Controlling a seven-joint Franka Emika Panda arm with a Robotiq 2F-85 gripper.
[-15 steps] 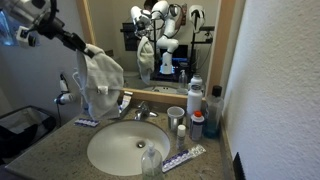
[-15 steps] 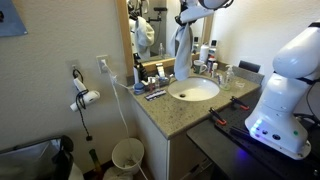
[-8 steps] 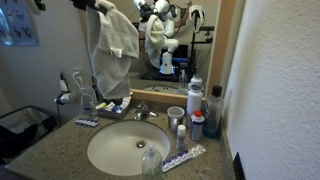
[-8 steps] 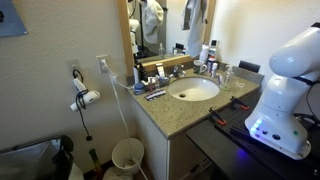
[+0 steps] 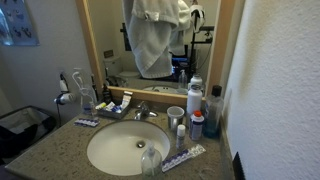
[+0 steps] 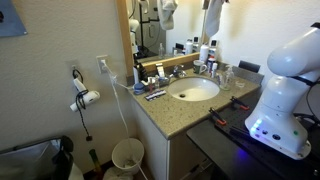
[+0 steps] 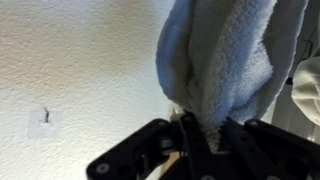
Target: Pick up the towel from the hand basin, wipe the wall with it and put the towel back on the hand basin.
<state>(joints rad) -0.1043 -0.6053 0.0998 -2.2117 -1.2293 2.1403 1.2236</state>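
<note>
In an exterior view, the towel hangs high in front of the mirror, above the faucet and well clear of the basin. Its top runs out of the picture, and the gripper cannot be seen there. Bottles and a cup stand on the counter beside the basin. In an exterior view taken from across the room, the towel dangles at the top edge of the picture, above the back of the basin, with its reflection showing in the mirror. The robot's white base stands at the right, and a bin sits on the floor beside the counter. In the wrist view, the gripper has its dark fingers pinched together on a fold of the towel. The cloth fills the right of the picture, and the textured wall fills the left. Whether the cloth touches the wall cannot be told.
</note>
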